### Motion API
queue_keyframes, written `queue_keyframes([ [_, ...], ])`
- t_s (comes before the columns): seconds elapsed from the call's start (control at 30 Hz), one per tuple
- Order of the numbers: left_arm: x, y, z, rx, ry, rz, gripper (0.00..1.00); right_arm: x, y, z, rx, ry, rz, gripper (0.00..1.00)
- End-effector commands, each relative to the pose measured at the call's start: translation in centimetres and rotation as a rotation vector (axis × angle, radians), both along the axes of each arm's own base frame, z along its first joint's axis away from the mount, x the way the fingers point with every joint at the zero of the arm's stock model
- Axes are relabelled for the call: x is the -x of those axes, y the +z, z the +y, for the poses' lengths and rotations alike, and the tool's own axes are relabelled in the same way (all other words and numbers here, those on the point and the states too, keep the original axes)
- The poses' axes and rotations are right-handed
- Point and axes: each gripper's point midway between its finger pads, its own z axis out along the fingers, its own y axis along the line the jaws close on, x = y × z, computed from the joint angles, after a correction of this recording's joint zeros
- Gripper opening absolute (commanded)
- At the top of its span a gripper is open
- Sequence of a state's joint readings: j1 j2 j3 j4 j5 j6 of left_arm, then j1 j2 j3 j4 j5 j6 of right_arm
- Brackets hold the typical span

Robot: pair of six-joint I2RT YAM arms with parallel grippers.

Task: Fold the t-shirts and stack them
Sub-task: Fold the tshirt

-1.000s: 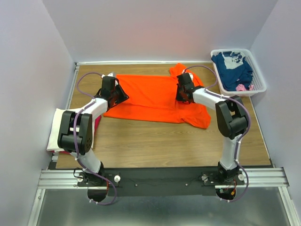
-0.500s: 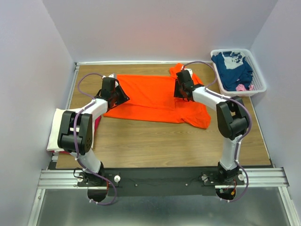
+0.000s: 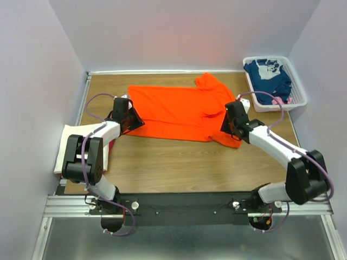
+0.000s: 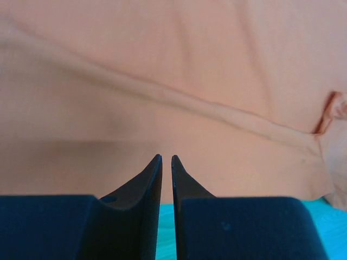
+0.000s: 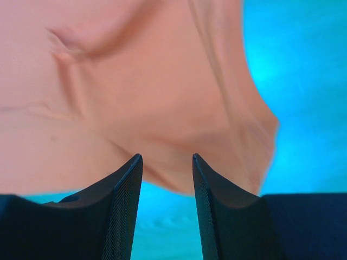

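While the orange t-shirt lies lengthwise along the tabletop's far edge, the left gripper, nearly closed, hovers over its left end; the right gripper gapes at its right corner.

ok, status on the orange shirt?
Left gripper nearly shut at orange t-shirt edge, right gripper open. Shirt spread out, unfolded. Basket off to the side.

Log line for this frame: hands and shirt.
shirt: orange t-shirt spread out, unfolded | left hand: nearly closed at its left edge, gripping nothing | right hand: open over its near sleeve
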State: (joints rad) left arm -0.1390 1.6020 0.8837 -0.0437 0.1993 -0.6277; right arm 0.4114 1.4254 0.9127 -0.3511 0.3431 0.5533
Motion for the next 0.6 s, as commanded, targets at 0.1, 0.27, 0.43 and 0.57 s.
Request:
queue_keyframes([
  [0.1, 2.7, -1.0, 1.3, 0.016, 0.044, 0.021, 0.2, 6.5, -2.8, -3.2, -0.034, -0.153, 0.093, 0.49],
  [0.27, 3.2, -1.0, 1.9, 0.059, 0.076, 0.029, 0.19, 6.8, -4.1, -3.7, -0.012, -0.189, 0.125, 0.49],
  [0.43, 2.1, 0.5, 2.6, 0.064, 0.098, -0.011, 0.19, 6.7, -4.8, -4.7, 0.035, -0.209, 0.142, 0.49],
  [0.57, 1.1, 1.2, 2.7, 0.068, 0.108, -0.028, 0.2, 7.2, -5.1, -5.8, 0.031, -0.24, 0.147, 0.51],
])
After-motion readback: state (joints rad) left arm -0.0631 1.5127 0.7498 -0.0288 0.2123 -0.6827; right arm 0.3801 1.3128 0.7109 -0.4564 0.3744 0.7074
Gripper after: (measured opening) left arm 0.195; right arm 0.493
